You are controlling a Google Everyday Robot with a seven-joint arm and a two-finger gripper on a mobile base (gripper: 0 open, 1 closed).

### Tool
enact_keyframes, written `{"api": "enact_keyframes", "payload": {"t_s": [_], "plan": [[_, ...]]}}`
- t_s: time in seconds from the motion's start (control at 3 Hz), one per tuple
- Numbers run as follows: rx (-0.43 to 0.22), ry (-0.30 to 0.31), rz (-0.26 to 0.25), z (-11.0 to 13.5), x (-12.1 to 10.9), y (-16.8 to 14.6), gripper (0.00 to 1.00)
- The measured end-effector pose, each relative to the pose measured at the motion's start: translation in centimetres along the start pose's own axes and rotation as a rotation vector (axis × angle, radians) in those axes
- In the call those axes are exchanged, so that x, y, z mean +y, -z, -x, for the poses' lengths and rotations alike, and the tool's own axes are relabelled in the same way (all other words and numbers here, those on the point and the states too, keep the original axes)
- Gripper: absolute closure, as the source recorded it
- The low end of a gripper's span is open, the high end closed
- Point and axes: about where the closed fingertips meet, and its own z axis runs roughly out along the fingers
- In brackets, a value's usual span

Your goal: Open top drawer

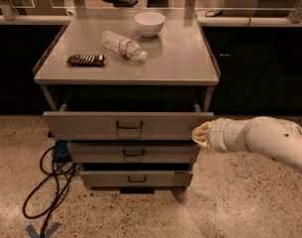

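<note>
The top drawer (91,125) of the grey metal cabinet is pulled out toward me, with a dark gap behind its front panel. It has a small black pull handle (129,126) at the centre. My gripper (200,134) comes in from the right on a white arm (262,138). It sits at the drawer front's right end, by the lower corner, well to the right of the handle. Below are two shorter grey drawers (133,153), (135,179).
On the cabinet top (180,58) lie a clear plastic bottle (124,46), a white bowl (149,23) and a dark snack packet (86,60). Black cables (49,182) loop on the speckled floor at the lower left. Dark counters stand behind and to both sides.
</note>
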Motion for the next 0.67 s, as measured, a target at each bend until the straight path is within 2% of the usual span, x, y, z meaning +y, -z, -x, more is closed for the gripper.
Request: {"api": "enact_keyframes", "payload": {"t_s": [0.33,0.67], "plan": [[0.0,0.0,0.0,0.0,0.0,0.0,0.11],[0.0,0.0,0.0,0.0,0.0,0.0,0.0]]}}
